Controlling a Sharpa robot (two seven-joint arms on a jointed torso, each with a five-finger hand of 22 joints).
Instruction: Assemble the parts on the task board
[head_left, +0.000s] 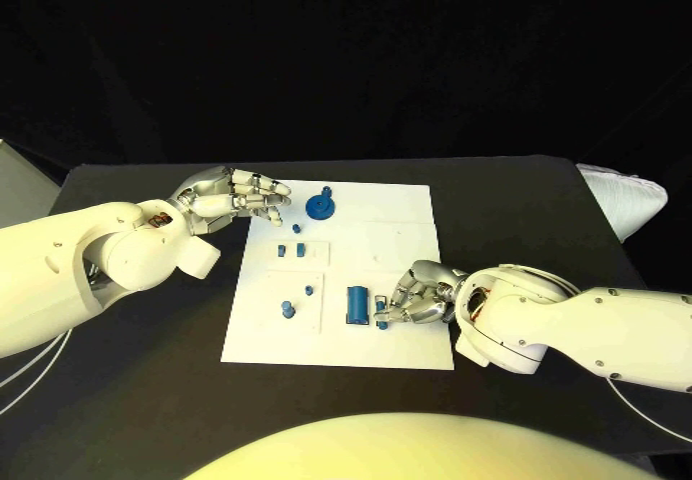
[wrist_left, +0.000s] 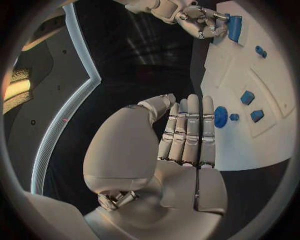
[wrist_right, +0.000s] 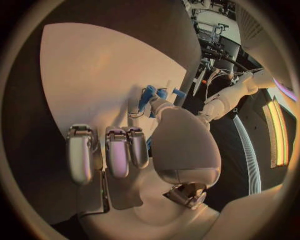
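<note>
The white task board (head_left: 389, 230) lies mid-table. A round blue part (head_left: 320, 208) stands near its far edge, with small blue parts (head_left: 290, 250) below it. A tall blue block (head_left: 356, 305) stands in the near half, and two small blue pieces (head_left: 289, 308) sit to its left. My right hand (head_left: 418, 296) hovers over the board just right of the block. Its fingers are curled and pinch a small blue part (wrist_right: 150, 95) at the thumb tip. My left hand (head_left: 231, 198) hovers over the board's far left corner; its fingers (wrist_left: 187, 130) lie straight and hold nothing, near the round part (wrist_left: 220, 116).
Black table (head_left: 519, 210) surrounds the board on all sides. A white object (head_left: 627, 200) lies at the table's far right edge. The board's far right area (head_left: 397, 240) is bare white surface.
</note>
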